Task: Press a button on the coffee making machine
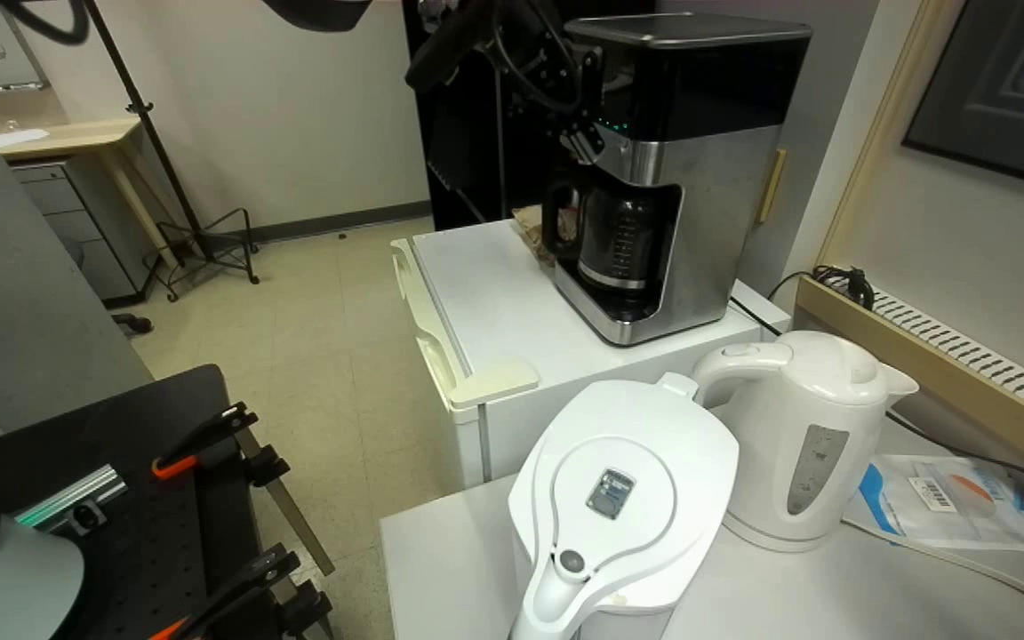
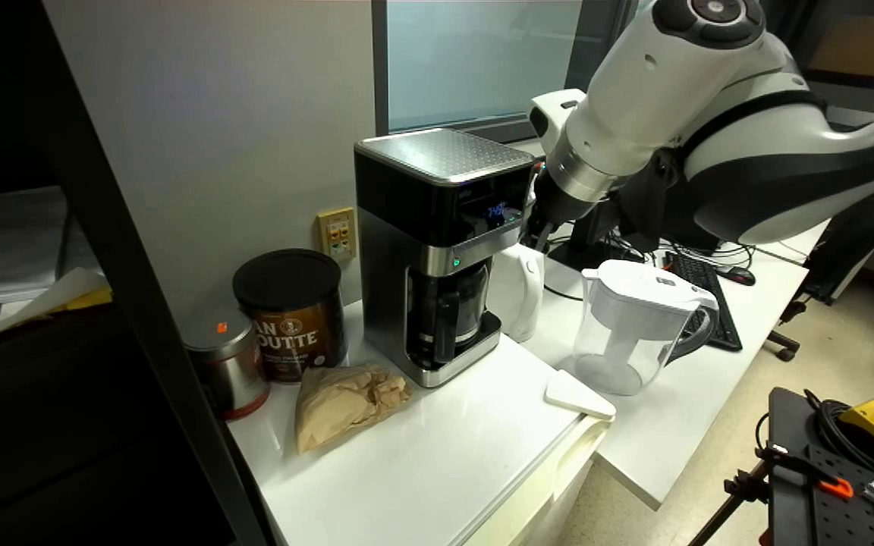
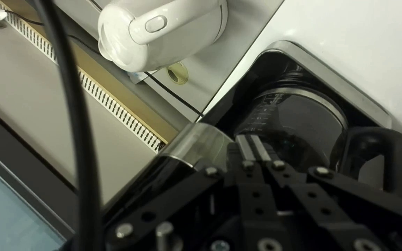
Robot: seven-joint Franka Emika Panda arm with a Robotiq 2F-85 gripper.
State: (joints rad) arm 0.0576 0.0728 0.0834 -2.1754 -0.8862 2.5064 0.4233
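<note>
The coffee making machine [image 1: 725,204] is a tall black and silver box on a white cabinet. It also shows in an exterior view [image 2: 399,205] and in the wrist view [image 3: 202,141]. Its dark glass carafe [image 1: 623,236] sits in its base. A green-lit button [image 2: 456,262] is on the silver front trim, below a lit blue display [image 2: 496,211]. My gripper [image 1: 585,142] is at the machine's front, near trim height; it also shows in an exterior view [image 2: 537,233]. In the wrist view its fingertips [image 3: 252,148] are together with nothing between them. I cannot tell whether they touch the machine.
A white kettle [image 1: 810,444] and a white filter pitcher [image 1: 628,498] stand beside the machine on the white desk. A brown paper bag [image 2: 346,406], a brown coffee tub [image 2: 293,318] and a metal can [image 2: 224,356] are on its other side.
</note>
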